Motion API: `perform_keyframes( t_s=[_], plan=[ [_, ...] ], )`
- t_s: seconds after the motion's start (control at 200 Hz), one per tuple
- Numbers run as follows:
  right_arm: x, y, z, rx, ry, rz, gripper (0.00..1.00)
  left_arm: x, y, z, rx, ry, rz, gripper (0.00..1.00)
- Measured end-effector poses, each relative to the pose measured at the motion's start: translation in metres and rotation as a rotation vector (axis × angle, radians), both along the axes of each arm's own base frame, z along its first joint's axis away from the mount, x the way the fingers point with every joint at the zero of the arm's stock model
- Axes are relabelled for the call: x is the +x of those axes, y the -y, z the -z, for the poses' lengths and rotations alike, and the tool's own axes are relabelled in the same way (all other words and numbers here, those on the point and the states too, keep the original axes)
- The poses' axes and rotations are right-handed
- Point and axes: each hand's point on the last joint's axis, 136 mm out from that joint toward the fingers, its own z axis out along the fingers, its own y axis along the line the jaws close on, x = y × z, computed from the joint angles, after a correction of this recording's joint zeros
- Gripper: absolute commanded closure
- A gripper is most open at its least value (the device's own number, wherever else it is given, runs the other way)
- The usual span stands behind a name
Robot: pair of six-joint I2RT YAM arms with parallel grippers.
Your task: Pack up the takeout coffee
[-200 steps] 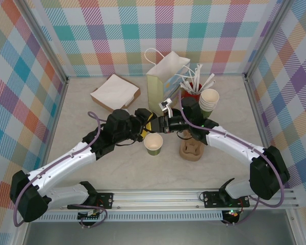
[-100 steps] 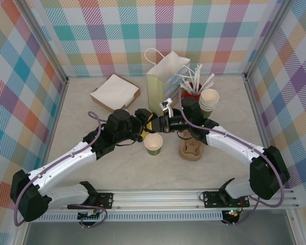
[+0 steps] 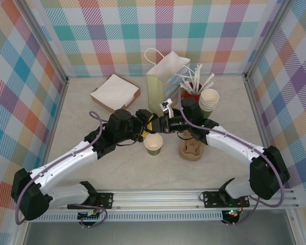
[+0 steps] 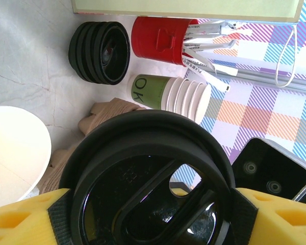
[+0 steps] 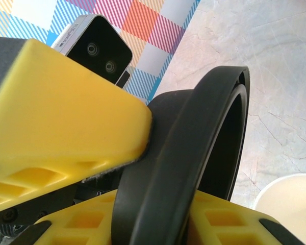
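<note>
Holding one black lid (image 4: 143,133) between both: spanned wide in left hand (image 4: 153,214), rim pinched in right hand (image 5: 138,173). Hangs just beyond the upright takeout coffee (image 3: 153,144), equally close to either.

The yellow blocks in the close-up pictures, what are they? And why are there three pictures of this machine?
The machine is two robot arms bolted to a table. One picture looks down from above. The other two come from small cameras on the arms' wrists, so everything there looks very close. The yellow blocks are the fingers of the left gripper and the right gripper, which work like pinching hands. Both pinch one black lid: the left across its width, the right on its rim. Close by on the table stands an open green cup. Around it are a brown cup carrier, a paper bag, a red cup of straws, a stack of spare cups and a flat white pile, probably napkins.
</note>
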Motion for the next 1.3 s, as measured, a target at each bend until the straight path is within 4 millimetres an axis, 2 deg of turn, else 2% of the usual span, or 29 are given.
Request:
perform_keyframes(
  t_s=[0.23,0.545,0.755,0.985,1.145,1.3],
  plan=[
    [-0.001,0.001,0.002,-0.009,0.011,-0.004,0.70,0.001,0.003,0.003,0.006,-0.008,0.008,0.17],
    [0.000,0.001,0.004,-0.016,0.017,0.000,0.68,0.002,0.004,0.005,0.010,-0.012,0.008,0.25],
    [0.000,0.001,0.004,-0.018,0.020,-0.003,0.61,0.002,0.003,0.005,0.010,-0.011,0.007,0.25],
    [-0.009,0.002,0.001,-0.021,0.045,-0.025,0.48,0.001,-0.001,0.007,0.039,-0.008,0.007,0.26],
    [-0.019,0.010,-0.007,-0.025,0.083,-0.028,0.40,-0.002,-0.010,0.008,0.124,-0.002,0.014,0.27],
    [-0.026,0.024,-0.005,-0.078,0.102,-0.002,0.34,-0.003,-0.020,0.001,0.228,0.036,0.030,0.27]
  ],
)
